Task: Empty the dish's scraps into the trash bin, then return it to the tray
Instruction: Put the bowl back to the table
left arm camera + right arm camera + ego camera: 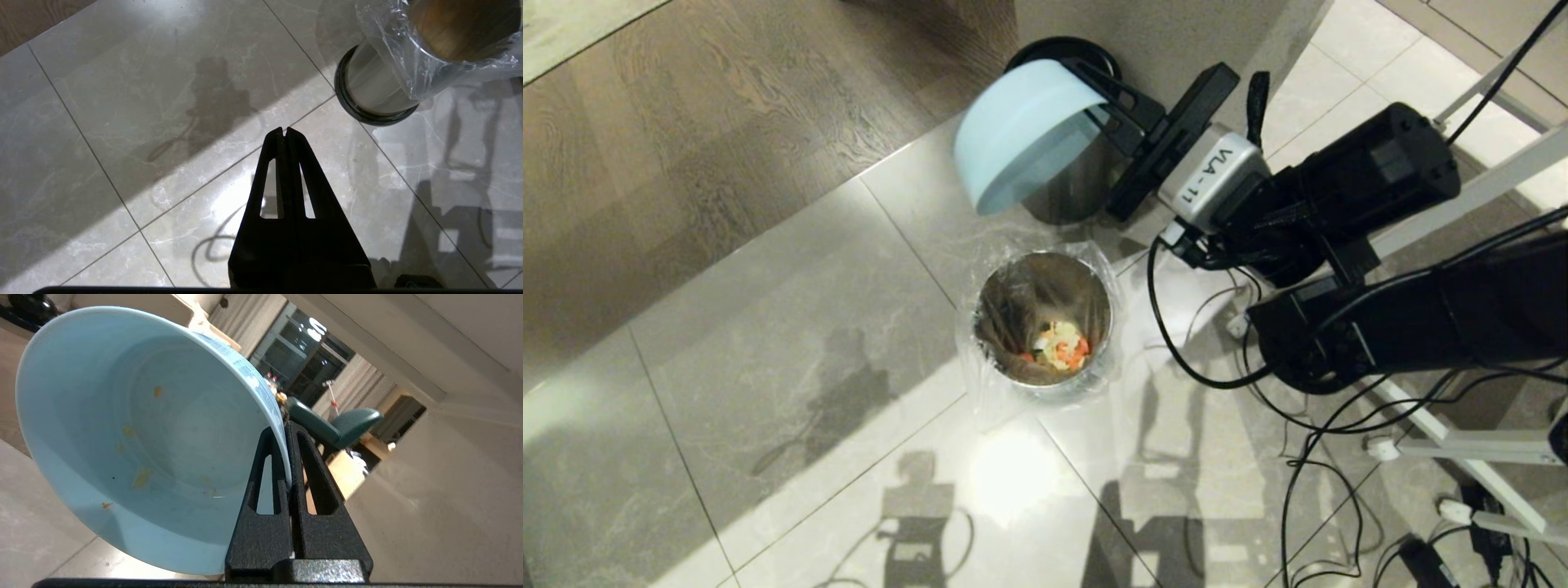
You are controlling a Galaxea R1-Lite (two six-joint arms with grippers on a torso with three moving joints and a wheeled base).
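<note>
The light-blue dish (1021,131) hangs tipped on its side above the floor, just beyond the trash bin (1045,327). My right gripper (1107,114) is shut on its rim. In the right wrist view the dish (135,441) holds only a few small smears, with the rim pinched in the right gripper (286,430). The scraps (1062,347), orange and pale yellow pieces, lie at the bottom of the steel, bag-lined bin. My left gripper (284,130) is shut and empty over the tiles, with the trash bin (380,85) a little ahead of it. The tray is out of view.
A taller dark bin (1066,192) stands right behind the dish, against a wall. Black cables (1307,441) and a white stand's legs (1462,449) sprawl over the tiles on the right. Wood flooring (686,139) begins at the left.
</note>
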